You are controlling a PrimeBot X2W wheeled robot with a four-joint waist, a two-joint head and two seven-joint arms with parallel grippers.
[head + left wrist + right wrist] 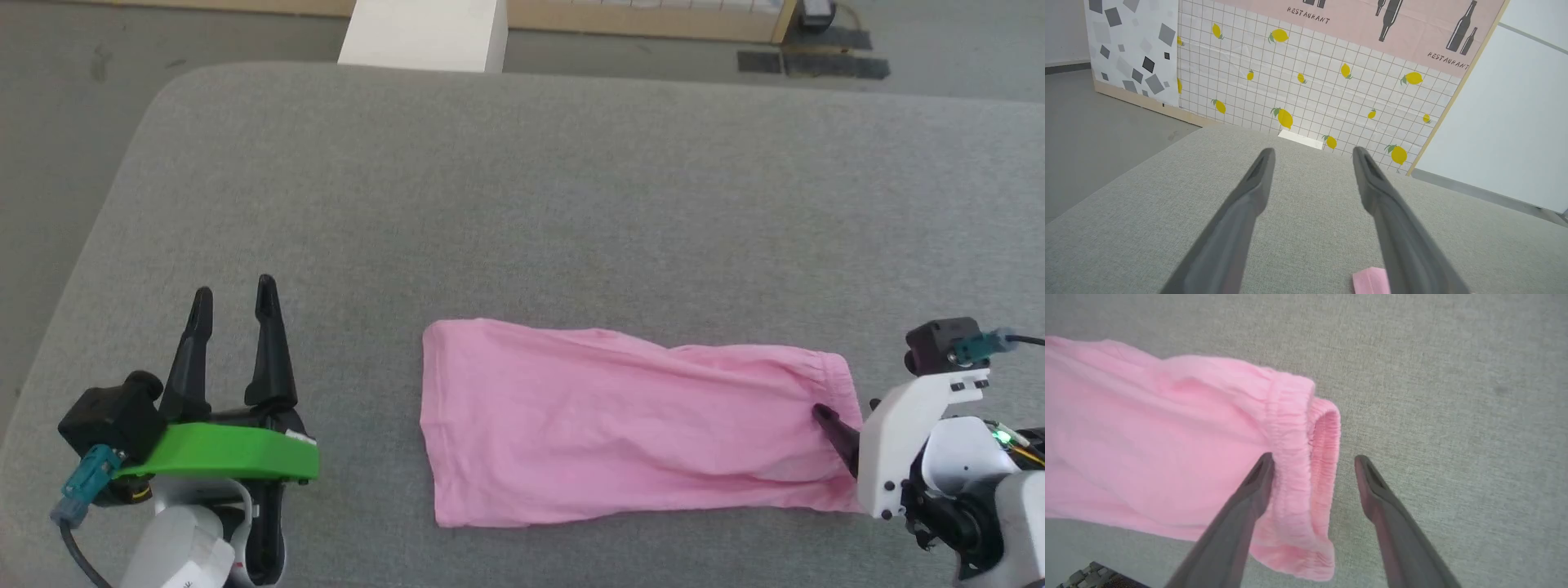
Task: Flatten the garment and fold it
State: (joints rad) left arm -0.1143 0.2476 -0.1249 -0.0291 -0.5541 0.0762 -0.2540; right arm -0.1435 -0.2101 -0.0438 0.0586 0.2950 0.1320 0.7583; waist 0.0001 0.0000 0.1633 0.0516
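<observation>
The garment (620, 425) lies flat on the surface (522, 204). The right pincer (1312, 461) is open wide at its waistband (1290, 428), maybe to grab it. The left pincer (234, 290) rests aside, open and empty.

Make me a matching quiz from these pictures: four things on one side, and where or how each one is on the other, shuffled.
1 left gripper
2 right gripper
3 garment
4 white block

A beyond the far edge of the grey surface
B open, straddling the waistband
C pink, lying stretched out
D open over bare surface, left of the garment

Pairs: 1-D, 2-B, 3-C, 4-A
</observation>
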